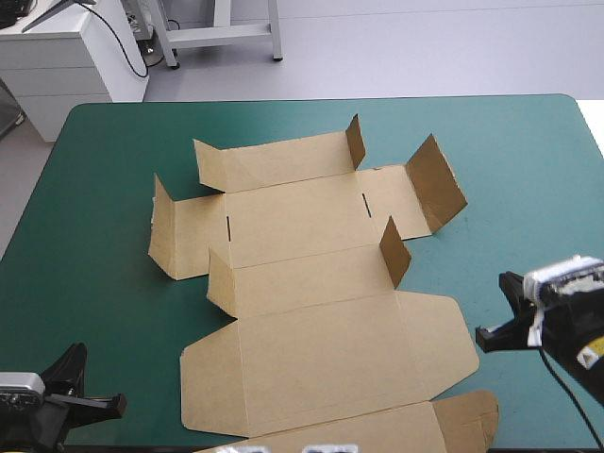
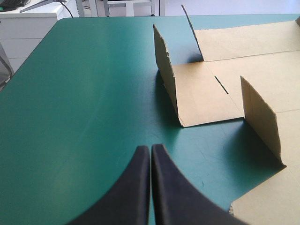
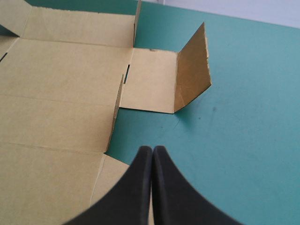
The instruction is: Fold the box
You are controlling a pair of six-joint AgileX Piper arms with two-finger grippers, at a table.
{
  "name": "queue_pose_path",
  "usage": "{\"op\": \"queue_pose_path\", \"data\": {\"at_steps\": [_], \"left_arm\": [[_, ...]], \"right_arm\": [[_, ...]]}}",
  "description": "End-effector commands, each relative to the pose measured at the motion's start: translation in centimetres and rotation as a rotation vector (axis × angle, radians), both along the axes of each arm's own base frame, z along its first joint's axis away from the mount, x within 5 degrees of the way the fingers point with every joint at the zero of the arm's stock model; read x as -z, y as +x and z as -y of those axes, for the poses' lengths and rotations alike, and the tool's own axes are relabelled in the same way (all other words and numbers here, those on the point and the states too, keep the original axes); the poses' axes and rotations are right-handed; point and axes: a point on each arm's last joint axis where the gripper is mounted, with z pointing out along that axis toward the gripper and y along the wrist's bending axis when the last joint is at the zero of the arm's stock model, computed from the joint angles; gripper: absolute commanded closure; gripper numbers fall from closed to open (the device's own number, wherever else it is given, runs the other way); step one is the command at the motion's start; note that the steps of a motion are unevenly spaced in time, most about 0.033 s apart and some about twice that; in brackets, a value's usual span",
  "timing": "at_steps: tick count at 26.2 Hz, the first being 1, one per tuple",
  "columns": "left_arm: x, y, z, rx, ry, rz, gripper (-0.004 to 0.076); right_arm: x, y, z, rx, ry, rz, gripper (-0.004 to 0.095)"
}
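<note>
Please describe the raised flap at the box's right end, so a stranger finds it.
On the teal-green table the brown box lies spread open. Follow its slotted panel to the right end. The flap stands there, outermost, wider than the two small raised flaps nearby.

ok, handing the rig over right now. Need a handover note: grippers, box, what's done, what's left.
Left gripper: shut, empty, over the teal-green cover near the table's near left corner, clear of the box.
Right gripper: shut, empty, over the cover just off the box's right side, not touching it.
Box: unfolded brown sheet at mid-table, main panels flat, lid panel toward the near edge.
Done: only the small end flaps stand up; nothing tucked.
Left: raise the long walls, fold the side panels over and tuck them in.
</note>
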Motion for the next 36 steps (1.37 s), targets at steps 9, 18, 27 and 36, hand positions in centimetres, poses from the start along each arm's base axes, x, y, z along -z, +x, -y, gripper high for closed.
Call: {"op": "queue_pose_path", "data": {"at_steps": [9,18,27,36], "left_arm": [[-1.3,-0.2,0.1,0.008,-0.022,0.103,0.0731],[-1.3,-0.2,0.1,0.008,-0.022,0.103,0.0731],[-1.3,-0.2,0.1,0.008,-0.022,0.103,0.0731],[-1.3,-0.2,0.1,0.008,-0.022,0.103,0.0731]], "right_arm": [[-4.0,9.8,-2.7,-0.166,-0.011,-0.336,0.0927],[-2.4,15.6,-4.2,-0.216,0.038,-0.459,0.0925],[2.8,20.2,-4.9,-0.239,0.004,-0.641,0.0878],[3.8,22.4,-7.8,-0.297,-0.048,-0.664,0.0221]]}}
